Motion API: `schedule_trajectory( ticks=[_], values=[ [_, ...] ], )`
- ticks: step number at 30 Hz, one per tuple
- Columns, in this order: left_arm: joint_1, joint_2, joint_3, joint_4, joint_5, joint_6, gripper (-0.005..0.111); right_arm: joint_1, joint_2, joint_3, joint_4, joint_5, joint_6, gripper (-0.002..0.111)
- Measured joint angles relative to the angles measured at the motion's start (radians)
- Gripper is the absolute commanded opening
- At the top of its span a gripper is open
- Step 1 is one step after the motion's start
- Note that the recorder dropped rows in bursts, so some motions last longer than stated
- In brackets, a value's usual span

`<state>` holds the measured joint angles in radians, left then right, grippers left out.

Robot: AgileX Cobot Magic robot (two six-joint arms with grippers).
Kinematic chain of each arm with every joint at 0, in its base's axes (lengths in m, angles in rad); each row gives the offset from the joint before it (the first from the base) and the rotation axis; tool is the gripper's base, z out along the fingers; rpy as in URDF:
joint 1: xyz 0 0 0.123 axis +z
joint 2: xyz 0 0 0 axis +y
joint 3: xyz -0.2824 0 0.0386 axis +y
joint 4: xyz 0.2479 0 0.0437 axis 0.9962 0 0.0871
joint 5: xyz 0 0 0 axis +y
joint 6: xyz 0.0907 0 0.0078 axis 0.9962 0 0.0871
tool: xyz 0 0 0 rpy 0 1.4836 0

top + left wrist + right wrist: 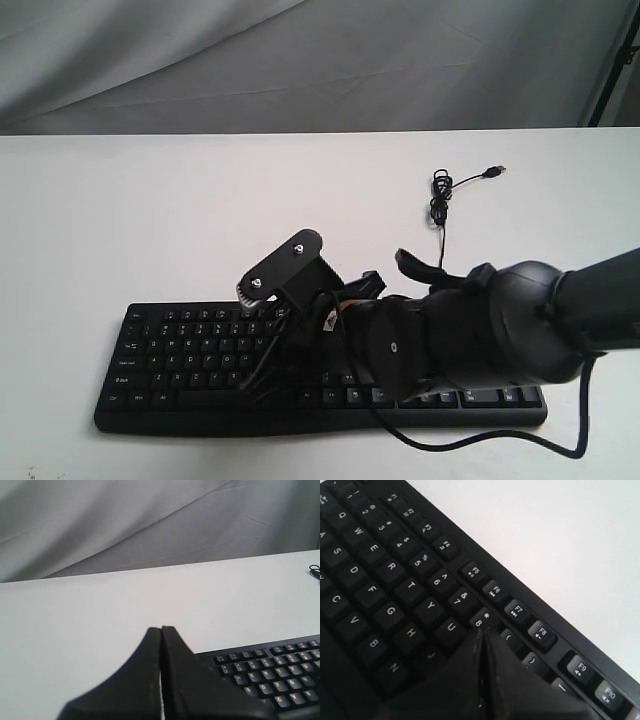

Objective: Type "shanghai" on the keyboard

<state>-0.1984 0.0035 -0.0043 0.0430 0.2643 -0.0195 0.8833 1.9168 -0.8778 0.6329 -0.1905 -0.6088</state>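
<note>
The black keyboard lies across the near part of the white table, its white key legends showing. My right arm reaches over its middle from the right, and my right gripper points down onto the letter keys. In the right wrist view the right gripper is shut, its tip low over the keys between U and 8, hiding the key below it. My left gripper is shut with nothing in it, held off the far left corner of the keyboard. It is outside the exterior view.
The keyboard's thin black USB cable lies coiled on the table behind the keyboard at the right, its plug loose. A grey cloth backdrop hangs behind the white table. The right arm's own cable loops past the keyboard's front edge.
</note>
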Motion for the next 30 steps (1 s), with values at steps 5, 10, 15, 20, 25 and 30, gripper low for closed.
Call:
schedule_trajectory(
  ticks=[5,10,15,20,25,30],
  values=[
    [0.0,0.0,0.0,0.0,0.0,0.0,0.0,0.003,0.0,0.0,0.006,0.0,-0.004,0.0],
    [0.0,0.0,0.0,0.0,0.0,0.0,0.0,0.003,0.039,-0.036,0.008,0.041,-0.03,0.0],
    [0.0,0.0,0.0,0.0,0.0,0.0,0.0,0.003,0.046,-0.05,0.008,0.044,-0.046,0.0],
    [0.0,0.0,0.0,0.0,0.0,0.0,0.0,0.003,0.046,-0.05,0.008,0.044,-0.057,0.0],
    [0.0,0.0,0.0,0.0,0.0,0.0,0.0,-0.003,0.046,-0.05,0.02,0.044,-0.091,0.0],
    [0.0,0.0,0.0,0.0,0.0,0.0,0.0,-0.005,0.046,-0.05,0.02,0.061,-0.09,0.0]
  ],
)
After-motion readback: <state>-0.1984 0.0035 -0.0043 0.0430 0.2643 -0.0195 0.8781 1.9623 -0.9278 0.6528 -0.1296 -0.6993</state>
